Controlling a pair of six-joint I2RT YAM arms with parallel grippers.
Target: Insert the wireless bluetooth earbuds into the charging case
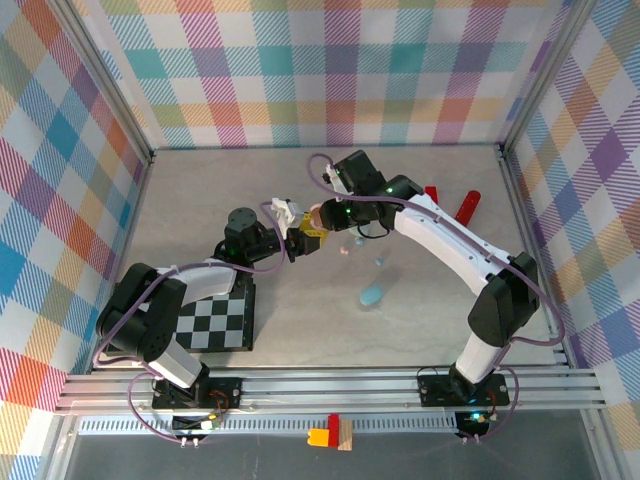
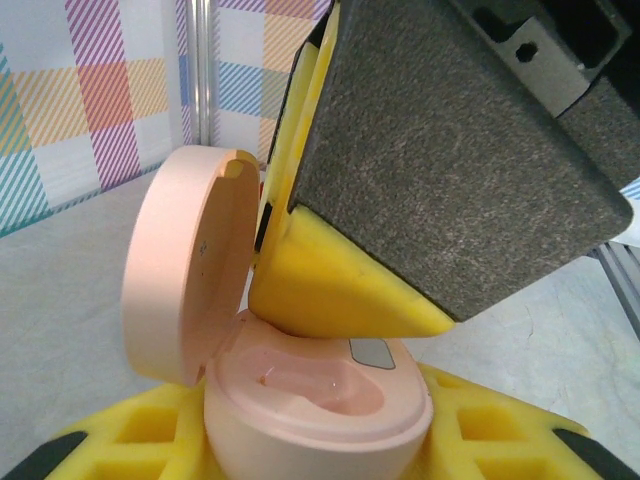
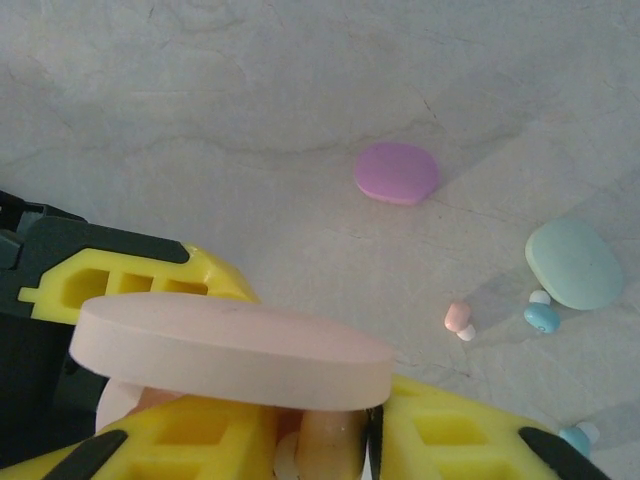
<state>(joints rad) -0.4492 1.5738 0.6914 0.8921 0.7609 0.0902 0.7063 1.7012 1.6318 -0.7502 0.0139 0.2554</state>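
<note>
The left gripper (image 2: 315,455) clamps the open case (image 2: 180,280), the right gripper (image 3: 330,452) clamps a pink earbud (image 3: 326,432), which could jam if tilted.

Both arms are bent at the elbow and reach in to mid-table, so the tips nearly meet. The left gripper (image 1: 297,241) is raised, clamped on the pink charging case (image 2: 320,420). The right gripper (image 1: 322,216) is angled down over it, pinching what looks like a pink earbud (image 3: 330,445).

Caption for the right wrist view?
Right gripper pinches a pink earbud over the open pink case in the left gripper; a purple case and a mint case lie beyond.
</note>
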